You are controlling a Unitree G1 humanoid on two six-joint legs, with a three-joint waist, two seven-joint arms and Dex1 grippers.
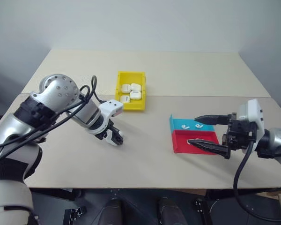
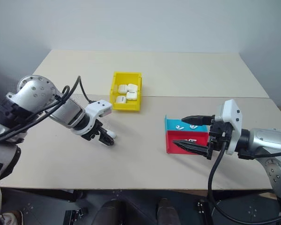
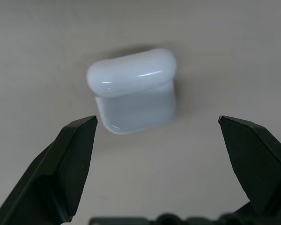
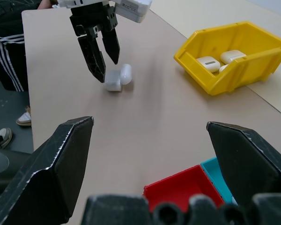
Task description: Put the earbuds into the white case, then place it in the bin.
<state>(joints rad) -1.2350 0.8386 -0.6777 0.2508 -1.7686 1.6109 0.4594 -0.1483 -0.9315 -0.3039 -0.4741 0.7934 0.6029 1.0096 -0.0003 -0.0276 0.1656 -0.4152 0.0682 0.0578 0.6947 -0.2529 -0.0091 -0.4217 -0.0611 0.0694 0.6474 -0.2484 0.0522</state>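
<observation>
Left gripper: you have it pointing steeply down over the case, fingers spread and grasping nothing; in its wrist view the two black fingertips sit either side of the case with bare surface between.
Case: lies on the surface just under your left gripper, lid open and hinged back, apart from both fingers; well short of the bin.
Earbuds: two lie in the teal half of the tray, side by side, near your right gripper's upper finger.
Tray: flat, half teal and half red, on the surface to your right, well apart from the case.
Right gripper: roughly level, aimed left over the tray, jaws wide and empty; one finger over the teal half, the other over the red half.
Bin: yellow, upright walls, mid-surface beyond your left gripper; several white cases already lie inside.
Surface: pale beige, a seam running across under the bin.
</observation>
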